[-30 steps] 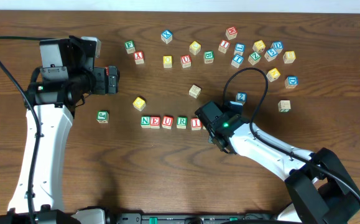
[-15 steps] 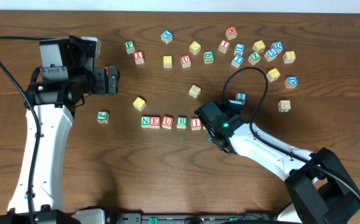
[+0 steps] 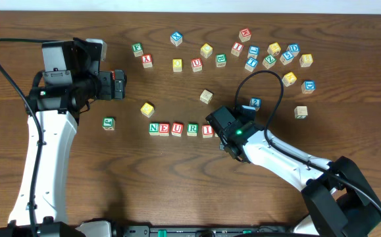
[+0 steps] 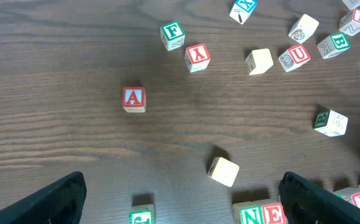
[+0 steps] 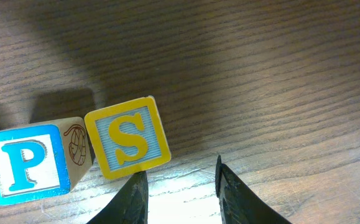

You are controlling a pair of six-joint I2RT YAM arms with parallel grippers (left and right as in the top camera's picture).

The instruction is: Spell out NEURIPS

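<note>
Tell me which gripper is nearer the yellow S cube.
Right. The right gripper is right at the S cube, which lies just past its open fingertips. The left gripper hangs far off to the side, open wide.

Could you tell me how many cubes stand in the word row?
7: N, E, U, R, I left to right, then P and S, hidden overhead under the right gripper.

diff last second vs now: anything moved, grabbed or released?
Nothing visibly changed. The right gripper stays parked, jaws open and empty, just short of the S cube, which sits next to the P cube at the end of the NEURI row. The left gripper stays wide open, off to the side. No cube shifted.
</note>
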